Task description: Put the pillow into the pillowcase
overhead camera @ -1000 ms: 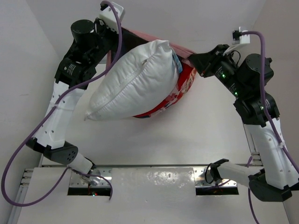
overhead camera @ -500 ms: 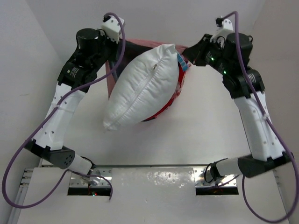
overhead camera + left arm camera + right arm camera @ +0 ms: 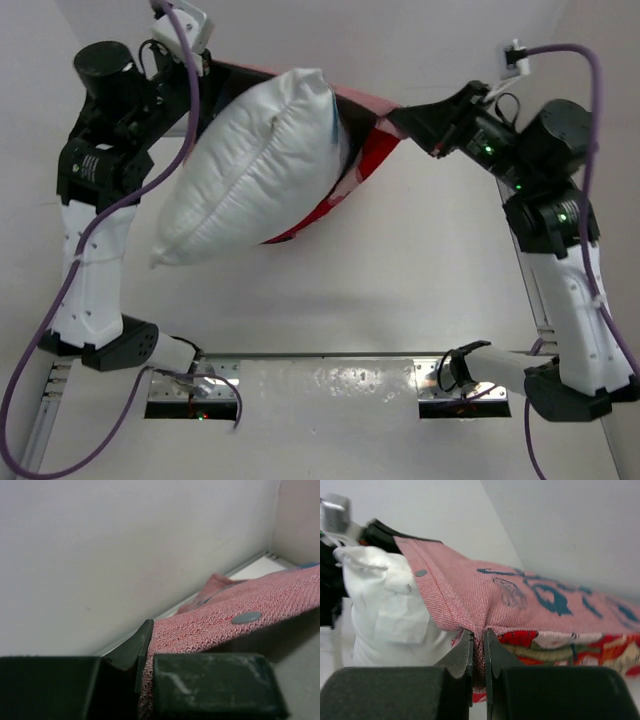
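Observation:
The white pillow hangs tilted above the table, its upper end sitting in the mouth of the red pillowcase and most of its length sticking out toward the lower left. The pillowcase is held up and stretched between both arms. My left gripper is shut on the pillowcase's pink edge at the upper left; its fingertips pinch the knit next to a snap button. My right gripper is shut on the opposite edge, jaws squeezing a fold, with the pillow to their left.
White walls close in the table at the back and on both sides. The arms' mounting rail runs along the near edge. Purple cables loop from both wrists.
The left arm has swung left while the right gripper has stayed nearly in place, pulling the pillowcase's mouth wider. The pillow has swung left with it and hangs lower on the left.

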`<state>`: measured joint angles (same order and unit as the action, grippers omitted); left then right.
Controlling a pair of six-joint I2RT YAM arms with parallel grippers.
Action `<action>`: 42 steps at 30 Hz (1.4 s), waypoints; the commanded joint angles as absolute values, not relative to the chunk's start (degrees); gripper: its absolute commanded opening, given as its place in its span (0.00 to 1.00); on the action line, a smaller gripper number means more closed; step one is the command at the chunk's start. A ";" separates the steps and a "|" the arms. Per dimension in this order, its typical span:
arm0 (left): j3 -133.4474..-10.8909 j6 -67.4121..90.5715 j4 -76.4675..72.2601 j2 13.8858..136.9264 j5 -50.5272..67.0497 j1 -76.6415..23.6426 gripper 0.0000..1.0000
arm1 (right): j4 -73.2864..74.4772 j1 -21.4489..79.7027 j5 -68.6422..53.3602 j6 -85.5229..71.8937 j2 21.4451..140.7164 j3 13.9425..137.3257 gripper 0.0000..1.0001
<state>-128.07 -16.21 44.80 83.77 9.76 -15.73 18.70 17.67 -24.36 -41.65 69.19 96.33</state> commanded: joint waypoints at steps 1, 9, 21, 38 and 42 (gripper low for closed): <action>-127.11 -17.83 35.43 79.37 -2.35 -12.04 0.00 | 10.08 14.68 -16.53 -40.97 65.12 99.82 0.00; -135.62 -20.30 32.69 80.42 -5.71 -10.99 0.00 | 11.18 12.22 -17.84 -40.52 65.15 107.42 0.00; -135.66 -18.02 40.33 86.73 -6.15 -7.92 0.00 | 30.41 8.53 -24.25 -43.06 86.22 132.23 0.00; -119.10 -16.79 43.50 83.82 10.54 -9.75 0.07 | 8.03 9.05 -25.58 -53.86 80.93 109.69 0.00; -121.46 -17.22 48.07 90.69 13.44 -10.63 0.33 | 6.24 8.18 -21.36 -59.67 87.07 113.10 0.00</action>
